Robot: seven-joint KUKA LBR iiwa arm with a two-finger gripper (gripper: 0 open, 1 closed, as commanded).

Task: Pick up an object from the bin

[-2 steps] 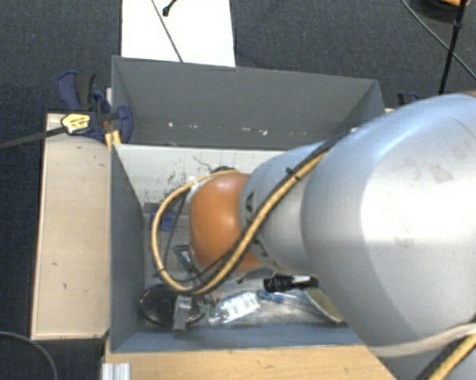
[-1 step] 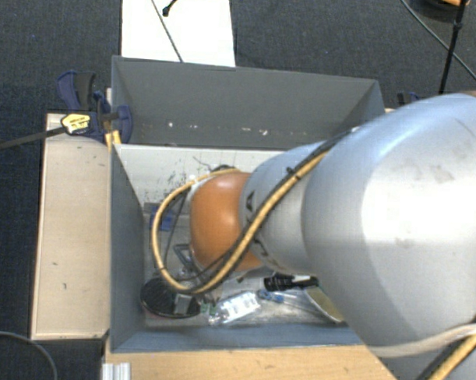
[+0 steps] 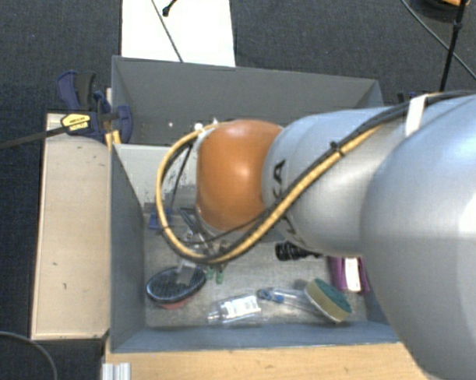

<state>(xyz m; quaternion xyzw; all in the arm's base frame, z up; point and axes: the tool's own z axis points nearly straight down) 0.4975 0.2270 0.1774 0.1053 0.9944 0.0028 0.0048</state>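
Nothing looks lifted yet: the gripper (image 3: 205,253), low in the bin (image 3: 127,244) beneath the orange wrist cover (image 3: 231,173), hangs just above a dark round brush (image 3: 174,286) near the bin's lower left corner, probably its target, though whether it is wide or narrow I cannot tell.

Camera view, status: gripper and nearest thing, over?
Gripper low over bin's view-left side. Nearest: round dark brush, just beside it, not seen held. Clear packet, round sponge lie along near wall.

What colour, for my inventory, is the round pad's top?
Teal, on the round pad; camera view.
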